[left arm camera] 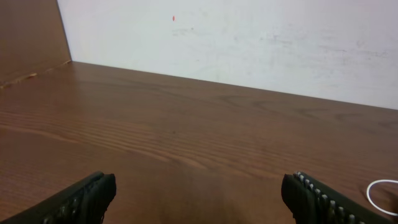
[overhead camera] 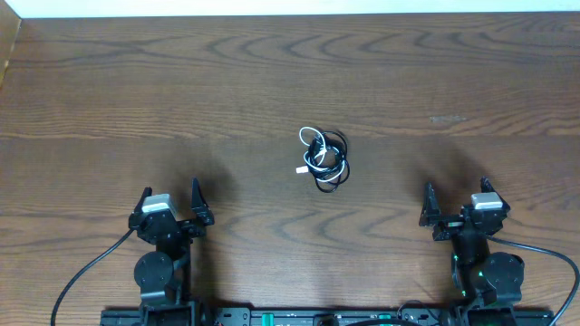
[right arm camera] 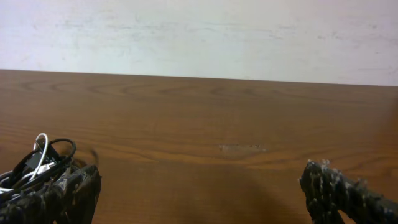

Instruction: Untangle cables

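Note:
The cables (overhead camera: 324, 158), one thin white and one thin black, lie tangled together in a small coil at the middle of the wooden table. A white plug end sticks out at the coil's left. The coil also shows at the left edge of the right wrist view (right arm camera: 38, 163), and a white loop shows at the right edge of the left wrist view (left arm camera: 380, 194). My left gripper (overhead camera: 171, 201) is open and empty near the front left. My right gripper (overhead camera: 455, 201) is open and empty near the front right. Both are well apart from the coil.
The wooden table (overhead camera: 290, 81) runs back to a white wall (left arm camera: 249, 43). A raised wooden edge stands at the far left (overhead camera: 9, 45). Thicker black arm wires trail from both grippers at the front edge.

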